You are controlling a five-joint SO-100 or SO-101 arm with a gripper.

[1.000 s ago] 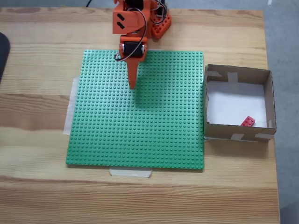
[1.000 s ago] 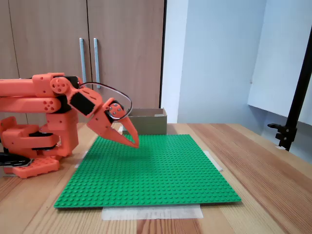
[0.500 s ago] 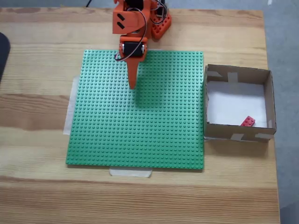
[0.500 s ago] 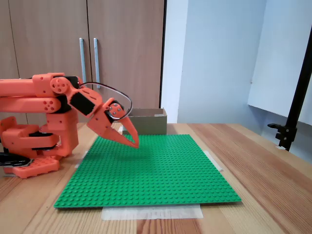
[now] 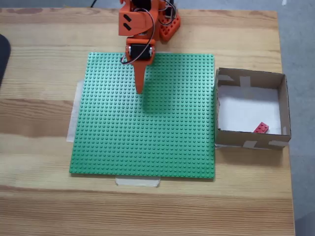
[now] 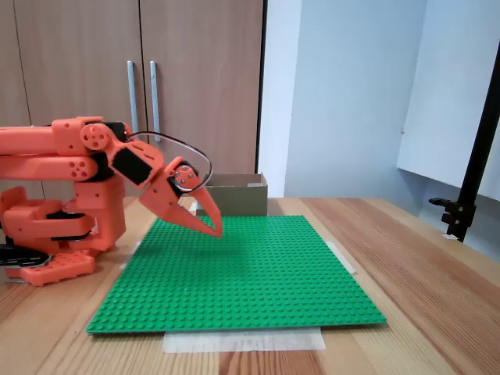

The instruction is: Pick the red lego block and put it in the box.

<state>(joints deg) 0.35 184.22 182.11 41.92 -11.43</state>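
Red plastic catches our eye first from above: the red lego block [image 5: 261, 128] lies on the white floor of the box [image 5: 283, 103], down at the box's five o'clock corner, close against its near wall. The box sits on the wooden table [image 5: 44, 44], at three o'clock of the green baseplate [image 5: 147, 142] and just beside its edge. The orange arm [image 5: 138, 22] reaches in from twelve o'clock, and we see the gripper [image 5: 139, 88] pointing toward six o'clock over the upper part of the baseplate, its jaws drawn together to one narrow tip with nothing between them

In the fixed view from table height, the arm [image 6: 70, 156] stands at nine o'clock, folded low. The gripper [image 6: 215, 228] slants downward, its tip just above the baseplate [image 6: 250, 273] studs, both jaws closed on each other. The box [image 6: 238, 195] stands behind the baseplate at twelve o'clock, in front of brown cupboard doors [image 6: 141, 86]
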